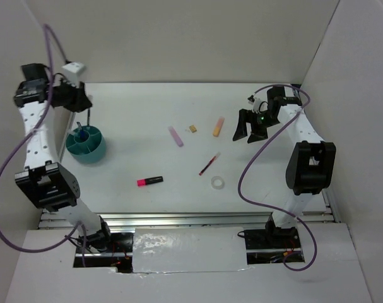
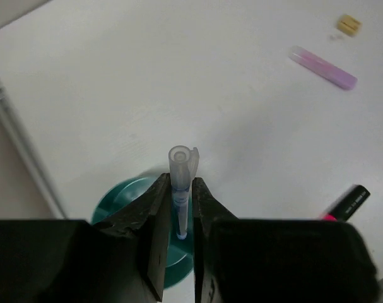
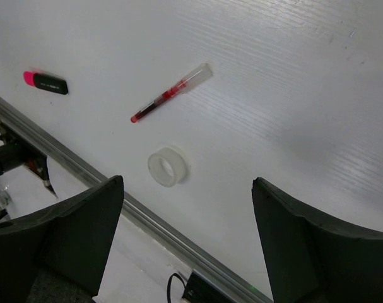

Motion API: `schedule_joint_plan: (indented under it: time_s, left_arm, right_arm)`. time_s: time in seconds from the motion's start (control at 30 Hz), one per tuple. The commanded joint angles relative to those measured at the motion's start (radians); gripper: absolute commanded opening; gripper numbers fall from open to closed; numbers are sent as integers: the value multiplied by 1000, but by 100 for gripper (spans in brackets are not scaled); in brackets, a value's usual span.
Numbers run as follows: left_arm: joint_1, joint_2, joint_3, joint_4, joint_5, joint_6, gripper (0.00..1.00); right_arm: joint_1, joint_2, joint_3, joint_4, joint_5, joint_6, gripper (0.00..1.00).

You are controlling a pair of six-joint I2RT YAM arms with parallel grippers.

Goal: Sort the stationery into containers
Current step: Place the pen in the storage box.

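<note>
My left gripper is shut on a blue pen with a clear cap. It holds the pen upright over the round teal cup, with the tip still above it. From above, the cup stands at the table's left under that gripper. My right gripper hangs open and empty at the right. Below it lie the clear tape ring and the red pen.
On the table lie a pale pink marker, a tan eraser, an orange marker and a black-and-pink marker. A metal rail runs along the table's near edge. White walls enclose three sides.
</note>
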Motion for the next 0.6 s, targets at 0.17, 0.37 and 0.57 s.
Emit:
schedule_joint_plan:
  time_s: [0.17,0.37,0.57]
  left_arm:
    - [342,-84,-123,269,338,-219,0]
    - [400,-102,-240,382,367,-236,0]
    - [413,-148,-407,534,352,-268,0]
  right_arm:
    - [15,-3,34,24,-6,17,88]
    - [50,1,31,21,-5,15,88]
    - [55,0,31,20,2,12,88]
